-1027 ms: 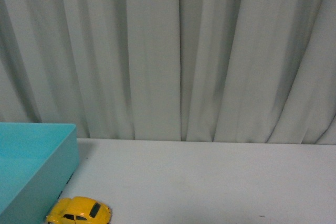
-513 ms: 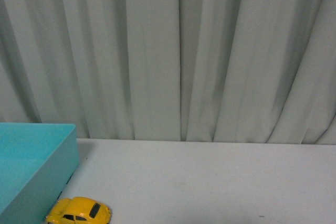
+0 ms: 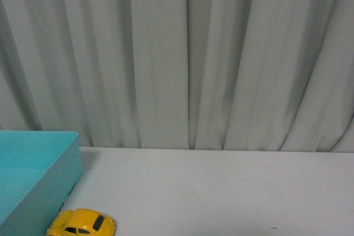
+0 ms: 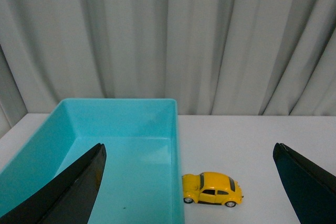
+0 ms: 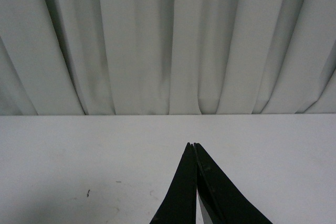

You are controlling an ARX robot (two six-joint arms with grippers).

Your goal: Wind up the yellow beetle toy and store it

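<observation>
Plainly, the left gripper (image 4: 189,148) was seen with its two dark fingers (image 4: 73,187) spread wide apart and clamped on nothing, held above the table. The right gripper (image 5: 192,148) was seen with its tips pressed together, closed on nothing, over a plain stretch of the white table (image 5: 79,150). The yellow beetle toy (image 4: 212,188) was found standing on its wheels on the table, just beside the turquoise bin (image 4: 121,119), outside its long right-hand wall and apart from both grippers. Whether the toy touched that wall could not be told. In the left wrist view the toy and much of the bin were framed between the parted fingers. In the front view only the upper part of the toy (image 3: 82,223) was shown, at the bin's (image 3: 61,153) right side, and neither arm was seen there. A pale grey pleated curtain (image 3: 166,53) was seen hanging behind the bin, along the far edge of the table (image 3: 221,192).
</observation>
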